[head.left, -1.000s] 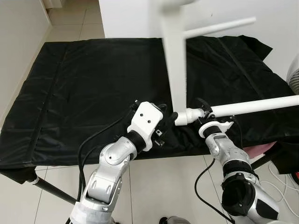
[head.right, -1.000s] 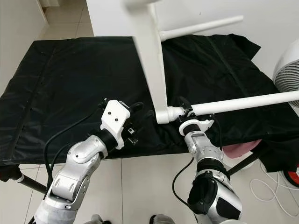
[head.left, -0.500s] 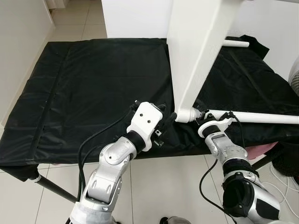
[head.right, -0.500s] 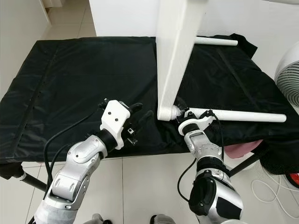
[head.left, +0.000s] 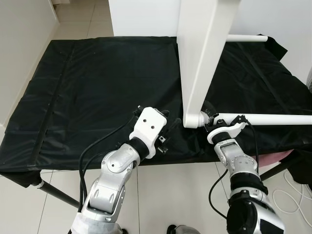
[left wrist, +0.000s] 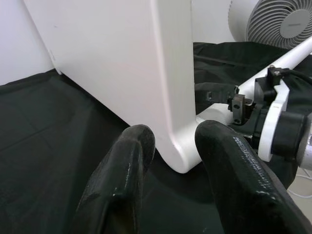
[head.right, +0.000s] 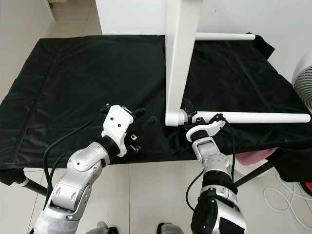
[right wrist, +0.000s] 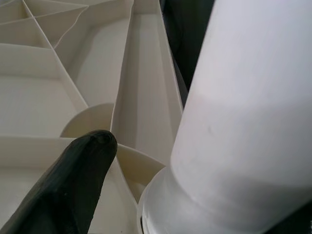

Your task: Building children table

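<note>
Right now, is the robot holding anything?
No. The right tool is open at the white table leg near its joint with the tabletop. The left tool holds nothing.

A plain indoor room, likely a home. Pale glossy floor tiles [head.left: 161, 195] and bare white walls [head.left: 19, 53] surround a low work table draped in black cloth [head.left: 97, 83]. A white electric fan [left wrist: 278, 22] stands beyond the table's right edge.
</note>
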Robot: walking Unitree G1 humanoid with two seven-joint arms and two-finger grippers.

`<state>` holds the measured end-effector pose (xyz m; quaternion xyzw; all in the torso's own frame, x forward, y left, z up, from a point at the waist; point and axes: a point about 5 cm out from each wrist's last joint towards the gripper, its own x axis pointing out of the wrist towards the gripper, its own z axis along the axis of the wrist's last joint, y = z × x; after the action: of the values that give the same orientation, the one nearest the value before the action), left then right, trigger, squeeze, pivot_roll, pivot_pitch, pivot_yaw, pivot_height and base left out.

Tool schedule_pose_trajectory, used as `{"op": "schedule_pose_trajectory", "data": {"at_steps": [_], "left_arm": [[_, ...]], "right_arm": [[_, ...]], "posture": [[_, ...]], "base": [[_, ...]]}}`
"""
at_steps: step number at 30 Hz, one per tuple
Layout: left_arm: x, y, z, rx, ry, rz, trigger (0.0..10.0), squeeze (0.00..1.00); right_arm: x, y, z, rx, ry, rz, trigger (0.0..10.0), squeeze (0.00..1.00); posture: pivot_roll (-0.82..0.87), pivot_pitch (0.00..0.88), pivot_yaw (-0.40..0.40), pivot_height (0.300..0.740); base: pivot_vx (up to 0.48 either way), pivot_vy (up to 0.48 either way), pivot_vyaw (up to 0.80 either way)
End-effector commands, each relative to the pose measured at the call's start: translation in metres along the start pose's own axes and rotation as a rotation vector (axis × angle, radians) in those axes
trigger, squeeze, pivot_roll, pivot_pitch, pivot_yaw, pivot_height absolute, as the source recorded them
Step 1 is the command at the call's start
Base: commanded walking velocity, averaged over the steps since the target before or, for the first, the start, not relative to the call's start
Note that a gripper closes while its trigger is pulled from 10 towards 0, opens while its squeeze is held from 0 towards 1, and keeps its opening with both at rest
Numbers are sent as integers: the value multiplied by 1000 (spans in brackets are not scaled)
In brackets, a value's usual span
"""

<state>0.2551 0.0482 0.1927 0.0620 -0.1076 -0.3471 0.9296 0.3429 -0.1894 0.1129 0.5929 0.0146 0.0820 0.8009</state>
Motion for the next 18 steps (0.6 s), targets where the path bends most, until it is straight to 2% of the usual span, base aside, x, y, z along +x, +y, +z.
{"op": "schedule_pose_trajectory", "data": {"at_steps": [1, 6, 7, 8, 10, 11, 13, 18], "left_arm": [[-3, 3, 1, -19, -1, 117, 10000, 0], [-4, 4, 0, -13, 5, 111, 10000, 0], [-4, 5, 0, -11, 8, 109, 10000, 0], [-4, 5, -1, -8, 9, 108, 10000, 0], [-4, 6, 0, -5, 10, 107, 10000, 0], [-4, 7, -1, -1, 12, 107, 10000, 0], [-4, 7, 0, 2, 12, 107, 10000, 0], [-4, 9, 1, 0, 11, 109, 10000, 0]], "right_arm": [[-13, -24, -15, 34, 52, -133, 10000, 1000], [-19, -28, -14, 64, 24, -145, 10000, 1000], [-22, -31, -12, 86, 8, -149, 10000, 94], [-23, -33, -10, 137, -16, -149, 10000, 0], [-25, -34, -7, 221, -48, -133, 10000, 0], [-26, -34, -5, 290, -73, -109, 10000, 0], [-28, -33, -4, 321, -90, -99, 10000, 0], [-34, -33, -9, 295, -85, -105, 10000, 0]], "posture": [[-25, 117, 43, 740], [-29, 121, 51, 740], [-30, 121, 52, 740], [-30, 123, 56, 740], [-30, 123, 56, 740], [-26, 124, 59, 740], [-26, 124, 59, 740], [-21, 122, 59, 740]], "base": [[0, 0, 0], [0, 0, 0], [0, 0, 0], [0, 0, 0], [0, 0, 0], [0, 0, 0], [0, 0, 0], [0, 0, 0]]}}
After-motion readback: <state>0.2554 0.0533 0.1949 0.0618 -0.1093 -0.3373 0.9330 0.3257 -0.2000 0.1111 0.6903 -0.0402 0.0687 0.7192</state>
